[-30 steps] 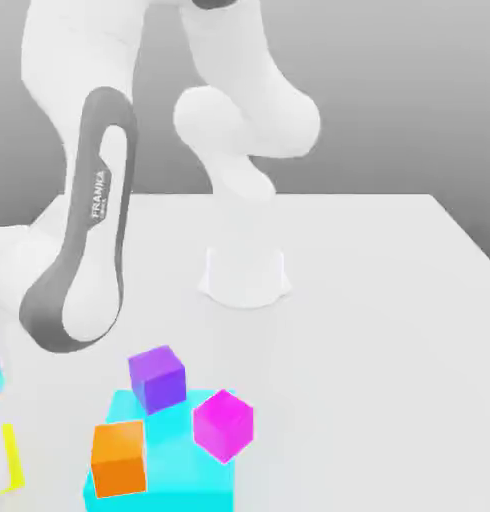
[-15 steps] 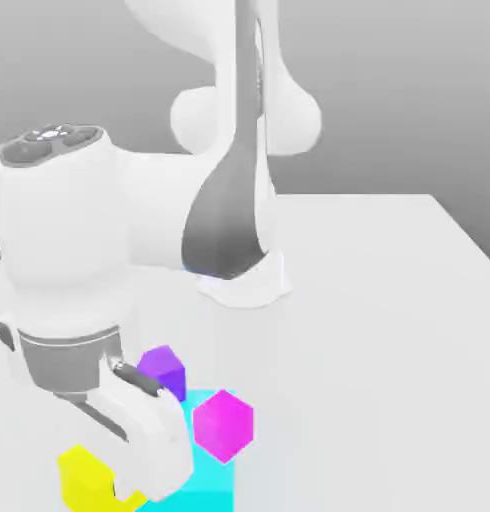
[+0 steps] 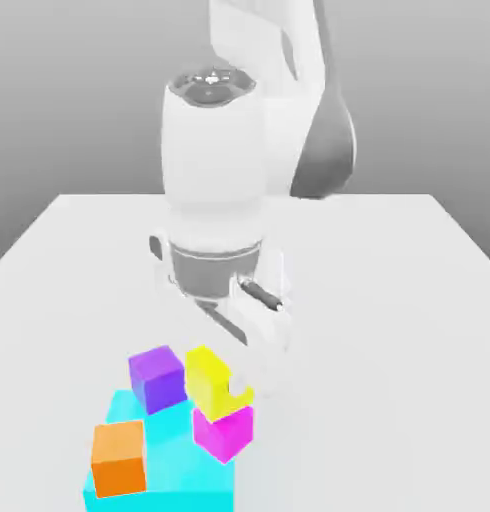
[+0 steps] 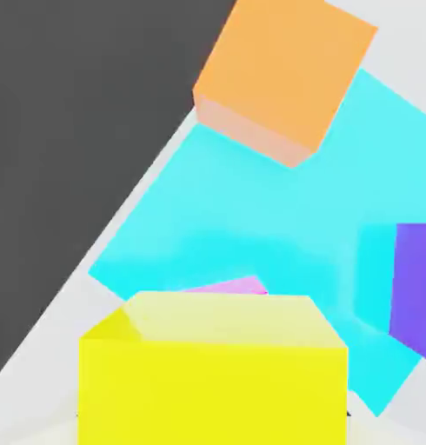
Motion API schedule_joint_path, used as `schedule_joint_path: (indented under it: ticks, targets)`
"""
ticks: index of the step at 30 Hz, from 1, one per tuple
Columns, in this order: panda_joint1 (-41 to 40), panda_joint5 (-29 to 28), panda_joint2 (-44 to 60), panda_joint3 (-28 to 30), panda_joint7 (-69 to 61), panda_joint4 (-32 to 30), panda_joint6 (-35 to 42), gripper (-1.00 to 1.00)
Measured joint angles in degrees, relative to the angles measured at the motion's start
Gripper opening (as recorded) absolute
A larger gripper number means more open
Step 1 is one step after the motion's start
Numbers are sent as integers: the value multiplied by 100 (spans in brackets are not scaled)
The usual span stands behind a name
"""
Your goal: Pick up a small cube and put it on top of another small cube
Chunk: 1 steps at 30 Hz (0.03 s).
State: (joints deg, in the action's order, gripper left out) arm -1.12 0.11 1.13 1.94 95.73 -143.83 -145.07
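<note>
End effector (image 3: 233,386), whether open or closed I cannot tell, meets yellow cube (image 3: 205,378) atop magenta cube (image 3: 224,434).

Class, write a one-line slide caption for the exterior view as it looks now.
A white robot arm brings a yellow cube onto the magenta cube, beside purple and orange cubes.

On the pale tabletop (image 3: 369,400) lies a flat cyan block (image 3: 169,465), with an orange cube (image 3: 119,459) positioned at its edge nearer the exterior view's left and a purple cube (image 3: 157,380) positioned at its far edge, the two cubes standing apart from each other.
</note>
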Motion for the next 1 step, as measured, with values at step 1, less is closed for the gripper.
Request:
schedule_joint_path:
  ticks: [1]
  targets:
    - [1, 0, 0, 0, 0, 0, 0, 100]
